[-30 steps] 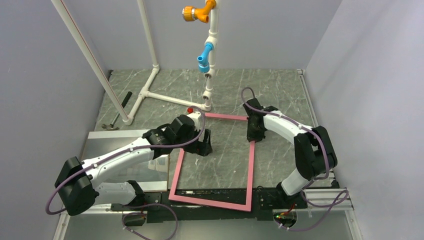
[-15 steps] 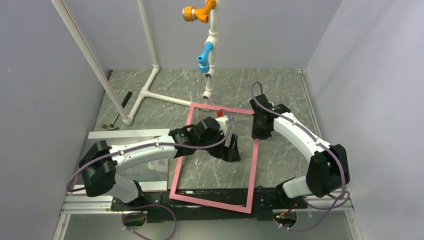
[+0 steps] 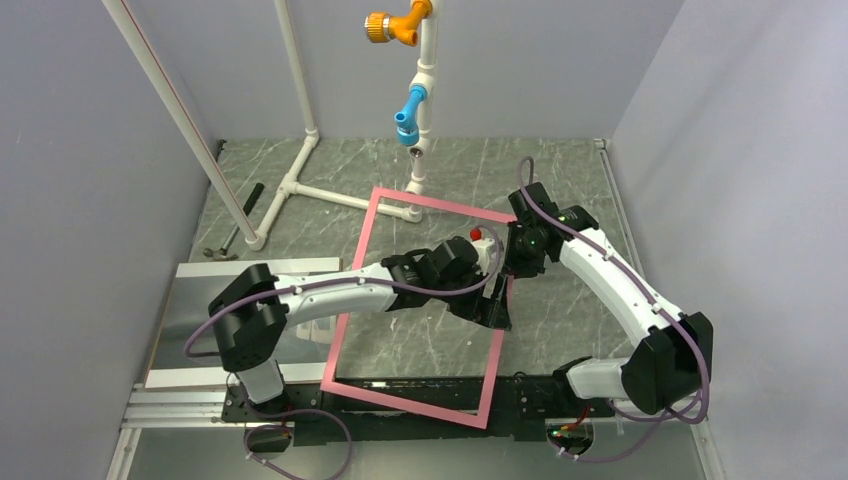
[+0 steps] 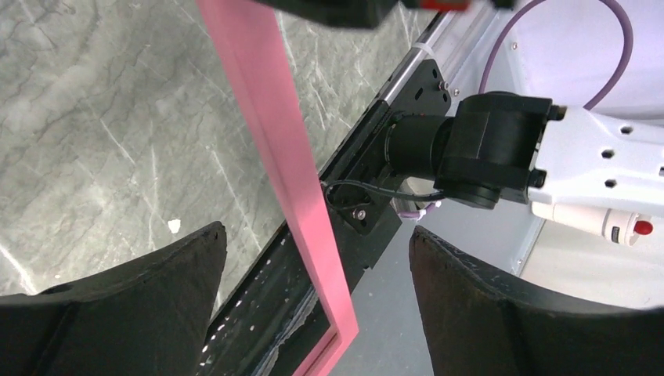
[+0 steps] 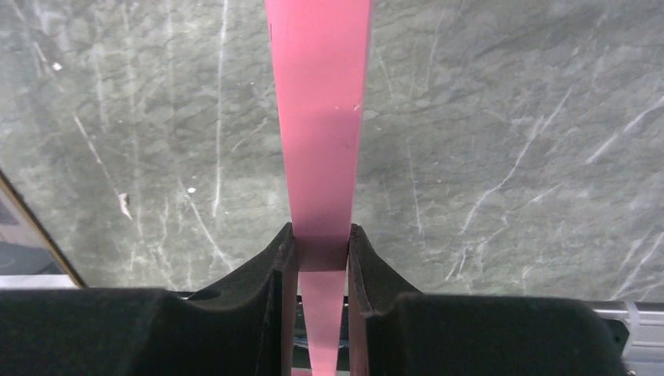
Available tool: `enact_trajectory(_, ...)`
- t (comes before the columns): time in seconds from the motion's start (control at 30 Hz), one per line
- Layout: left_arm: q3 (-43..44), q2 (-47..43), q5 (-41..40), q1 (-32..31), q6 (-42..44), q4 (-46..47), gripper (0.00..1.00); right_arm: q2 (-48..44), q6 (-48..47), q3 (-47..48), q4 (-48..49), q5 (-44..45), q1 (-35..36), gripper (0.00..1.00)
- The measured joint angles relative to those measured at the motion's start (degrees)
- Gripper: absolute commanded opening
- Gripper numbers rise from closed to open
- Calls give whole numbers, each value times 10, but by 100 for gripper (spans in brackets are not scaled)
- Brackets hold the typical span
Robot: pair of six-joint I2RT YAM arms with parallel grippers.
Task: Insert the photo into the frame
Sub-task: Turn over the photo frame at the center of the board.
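One frame rail slopes up from the tabletop's near edge; right gripper clamps it, left gripper straddles it, spread.

Top cam overhead, looks down-fwd; wrist cams close on frame (seen in all).

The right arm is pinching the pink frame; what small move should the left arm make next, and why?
Probably close the left end effector on the frame. Its fingers stand wide apart on either side of the pink rail, not touching it, while only the right end effector clamps it.
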Motion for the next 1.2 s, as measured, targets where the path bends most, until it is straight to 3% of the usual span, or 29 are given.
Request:
enact_trajectory(0.73,40,66,28,4,-33,9,55,-4,19,26,-24,-36,-9,0)
enact_trajectory(0.83,45,69,34,5,-36,8,42,-8,22,26,-26,-33,-11,0)
enact_trajectory(1.03,47,74,40,7,-43,6,3,-9,19,25,-31,-32,-14,0)
enact_trajectory(1.2,47,76,37,11,-47,-4,0,-19,19,25,-31,-38,-12,0)
